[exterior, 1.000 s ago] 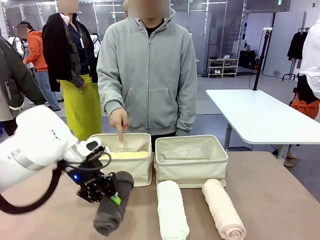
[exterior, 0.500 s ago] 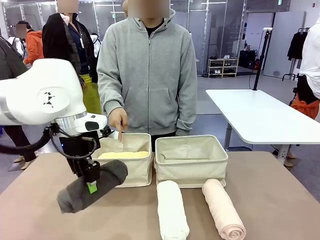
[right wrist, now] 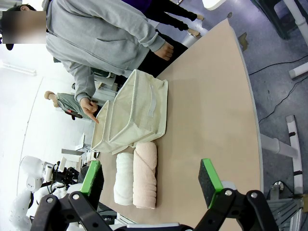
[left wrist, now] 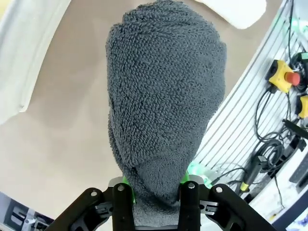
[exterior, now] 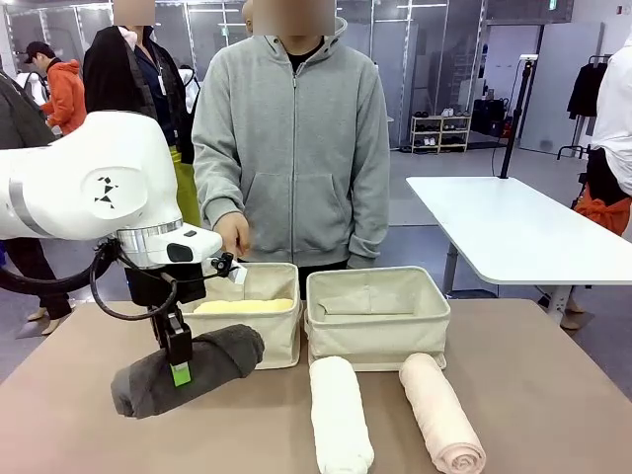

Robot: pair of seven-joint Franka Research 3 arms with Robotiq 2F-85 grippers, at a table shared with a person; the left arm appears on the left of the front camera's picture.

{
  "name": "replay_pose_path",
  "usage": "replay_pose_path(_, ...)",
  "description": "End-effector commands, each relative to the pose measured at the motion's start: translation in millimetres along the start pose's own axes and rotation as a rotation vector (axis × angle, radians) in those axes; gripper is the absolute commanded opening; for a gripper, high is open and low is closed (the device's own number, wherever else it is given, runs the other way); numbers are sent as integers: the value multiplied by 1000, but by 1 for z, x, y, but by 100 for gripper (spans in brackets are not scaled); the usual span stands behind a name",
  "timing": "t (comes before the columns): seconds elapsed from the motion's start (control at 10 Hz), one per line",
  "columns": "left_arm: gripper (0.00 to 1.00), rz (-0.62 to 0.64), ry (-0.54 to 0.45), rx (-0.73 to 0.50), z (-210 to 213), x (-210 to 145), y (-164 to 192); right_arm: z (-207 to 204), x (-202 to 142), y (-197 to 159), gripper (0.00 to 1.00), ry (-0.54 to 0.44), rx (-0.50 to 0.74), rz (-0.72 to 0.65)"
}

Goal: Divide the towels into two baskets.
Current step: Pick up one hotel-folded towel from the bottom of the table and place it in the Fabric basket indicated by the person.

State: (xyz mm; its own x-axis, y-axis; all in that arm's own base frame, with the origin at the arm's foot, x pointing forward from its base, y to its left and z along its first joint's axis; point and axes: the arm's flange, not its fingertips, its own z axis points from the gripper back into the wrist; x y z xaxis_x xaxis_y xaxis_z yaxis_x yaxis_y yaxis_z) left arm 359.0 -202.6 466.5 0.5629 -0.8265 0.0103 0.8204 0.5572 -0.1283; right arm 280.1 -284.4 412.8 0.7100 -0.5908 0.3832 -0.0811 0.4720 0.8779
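A: Left gripper (exterior: 181, 372) is clamping the dark grey towel (exterior: 225, 353) mid-roll, jaws pinched tight into the terry. In the wrist view, the left gripper (left wrist: 155, 192) is squeezing the dark grey towel (left wrist: 163, 96) to a waist between the pads.

B: Is it off the table (exterior: 543, 395)?

A: It's looking lifted, hanging tilted just in front of the left basket (exterior: 279, 338). I can't tell if the low end is brushing the tabletop.

B: Where are the other towels?

A: The pale yellow towel (exterior: 247, 306) is lying in the left basket. The white towel (exterior: 339, 410) and the pale pink towel (exterior: 439, 410) are lying side by side in front of the right basket (exterior: 375, 341).

B: Is the person doing anything?

A: The person's hand (exterior: 234, 235) is hovering at the far rim of the left basket, with a finger seemingly pointing down into it.

B: And the right gripper (right wrist: 150, 180)?

A: It's hanging wide open, well apart from everything and holding nothing.

B: What step is this?

A: It's carrying the grey one to a basket. I'm judging the left one, given that finger. The next move is calling for clearing the near wall, lining the roll up along the basket, lowering it beside the yellow, then letting go.
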Motion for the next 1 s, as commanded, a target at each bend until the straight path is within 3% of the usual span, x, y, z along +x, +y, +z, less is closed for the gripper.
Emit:
replay_pose_path(0.0,37,-21,-1,2,1,0,-1,2,0,2,100,-9,5,3)
replay_pose_path(0.2,37,-122,-76,197,37,22,16,2,0,2,100,-9,5,3)
replay_pose_path(0.3,37,-147,-95,203,53,39,45,2,0,2,100,-9,5,3)
replay_pose_path(0.5,37,-384,-48,234,84,65,104,2,0,2,100,-9,5,3)
replay_pose_path(0.7,37,-446,-79,249,90,91,143,2,0,2,100,-9,5,3)
replay_pose_path(0.9,37,-462,-33,232,71,115,178,2,0,2,100,-9,5,3)
